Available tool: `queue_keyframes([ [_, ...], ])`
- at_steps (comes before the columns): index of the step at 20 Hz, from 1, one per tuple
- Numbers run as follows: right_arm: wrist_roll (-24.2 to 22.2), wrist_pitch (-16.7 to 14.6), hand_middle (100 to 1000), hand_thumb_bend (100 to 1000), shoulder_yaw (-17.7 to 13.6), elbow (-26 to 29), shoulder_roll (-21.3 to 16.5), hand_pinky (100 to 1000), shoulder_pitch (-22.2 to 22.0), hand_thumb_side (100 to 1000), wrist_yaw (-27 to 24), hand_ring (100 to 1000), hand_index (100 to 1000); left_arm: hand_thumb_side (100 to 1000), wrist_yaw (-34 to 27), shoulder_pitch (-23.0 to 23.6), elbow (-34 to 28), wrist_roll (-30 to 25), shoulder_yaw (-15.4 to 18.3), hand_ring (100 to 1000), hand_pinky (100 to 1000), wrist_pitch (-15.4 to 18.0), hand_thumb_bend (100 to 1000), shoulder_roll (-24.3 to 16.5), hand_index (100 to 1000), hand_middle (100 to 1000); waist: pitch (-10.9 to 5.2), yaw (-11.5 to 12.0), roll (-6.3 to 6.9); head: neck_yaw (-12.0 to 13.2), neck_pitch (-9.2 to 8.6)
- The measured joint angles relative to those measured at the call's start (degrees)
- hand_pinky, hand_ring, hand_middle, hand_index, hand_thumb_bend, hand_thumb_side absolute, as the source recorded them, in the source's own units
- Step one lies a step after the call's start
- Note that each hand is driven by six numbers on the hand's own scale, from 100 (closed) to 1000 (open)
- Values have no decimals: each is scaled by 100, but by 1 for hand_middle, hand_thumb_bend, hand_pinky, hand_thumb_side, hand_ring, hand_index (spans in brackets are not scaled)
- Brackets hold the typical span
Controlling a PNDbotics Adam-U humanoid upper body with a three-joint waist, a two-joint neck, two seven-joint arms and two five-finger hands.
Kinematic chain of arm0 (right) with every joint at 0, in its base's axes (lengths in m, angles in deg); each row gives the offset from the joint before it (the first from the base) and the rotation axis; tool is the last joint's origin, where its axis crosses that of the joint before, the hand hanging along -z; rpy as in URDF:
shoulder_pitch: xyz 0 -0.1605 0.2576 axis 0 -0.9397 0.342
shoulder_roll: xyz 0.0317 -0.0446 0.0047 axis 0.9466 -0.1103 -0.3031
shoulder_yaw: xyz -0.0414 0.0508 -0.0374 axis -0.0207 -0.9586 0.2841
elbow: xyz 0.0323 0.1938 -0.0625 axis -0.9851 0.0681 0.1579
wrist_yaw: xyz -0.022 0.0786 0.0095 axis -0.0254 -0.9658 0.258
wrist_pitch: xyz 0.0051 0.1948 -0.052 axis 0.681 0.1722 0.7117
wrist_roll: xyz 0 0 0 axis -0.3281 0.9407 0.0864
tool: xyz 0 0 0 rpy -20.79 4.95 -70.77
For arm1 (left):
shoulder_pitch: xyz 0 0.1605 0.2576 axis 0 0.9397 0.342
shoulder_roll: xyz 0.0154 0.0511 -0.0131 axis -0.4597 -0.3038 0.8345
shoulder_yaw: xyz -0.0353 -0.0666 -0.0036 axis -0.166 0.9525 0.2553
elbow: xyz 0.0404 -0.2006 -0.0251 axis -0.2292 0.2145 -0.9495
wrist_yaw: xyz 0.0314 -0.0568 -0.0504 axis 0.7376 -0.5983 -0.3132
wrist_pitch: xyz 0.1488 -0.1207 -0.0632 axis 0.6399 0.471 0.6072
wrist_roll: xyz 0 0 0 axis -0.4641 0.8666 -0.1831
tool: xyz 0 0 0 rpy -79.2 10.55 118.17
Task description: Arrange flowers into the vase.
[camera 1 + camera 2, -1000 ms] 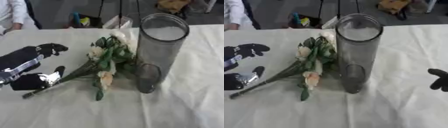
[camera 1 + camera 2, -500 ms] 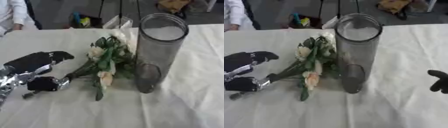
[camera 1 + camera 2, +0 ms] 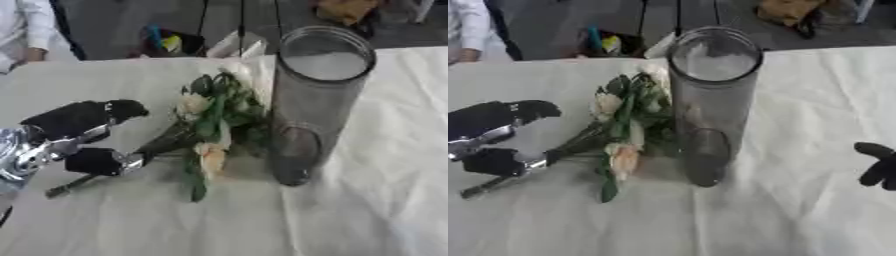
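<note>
1. Left eye view puts my left hand [image 3: 74, 135] at the left side of the surface [image 3: 350, 220], its fingers above and its thumb over the lower stems of the flowers [image 3: 210, 125]. The two sides are apart, not around the stems; I cannot see that they have closed on them, so I judge this as the reach-and-grasp step, not a hold.
2. My right hand [image 3: 878, 165] shows only as dark fingertips at the right edge of the right eye view, well apart from everything. I cannot tell how its fingers are set.
3. Outward from the left hand, the flowers lie flat as one bunch, stem ends pointing toward the lower left past my thumb, heads toward the vase [image 3: 315, 100]. The blooms are pale cream and peach with dark green leaves, and the nearest leaves lie just beside the vase's base.
4. That vase stands upright, a tall clear cylinder with a round open mouth and nothing inside that I can see.
5. Progress: nothing arranged yet. Left to do, as I judge it: close on the stems, lift, turn the bunch stem-down, and lower it in.
6. White cloth, lightly creased, covers the surface.
</note>
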Motion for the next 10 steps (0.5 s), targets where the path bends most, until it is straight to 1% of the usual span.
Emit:
queue_keyframes([
  [6, -18, 17, 490, 100, 2, 0, 0, 860, 1, 1000, 21, 570, 700, 971, 235, -93, 452, 62, -23, 890, 864, 8, 440, 23, 1000, 940, 0, -28, 17, 22, -5],
  [10, -30, 28, 489, 100, 3, 0, 4, 862, 3, 1000, 60, 569, 700, 955, 359, -124, 724, 110, -35, 889, 864, 45, 461, 108, 1000, 935, 0, -58, 24, 39, -44],
])
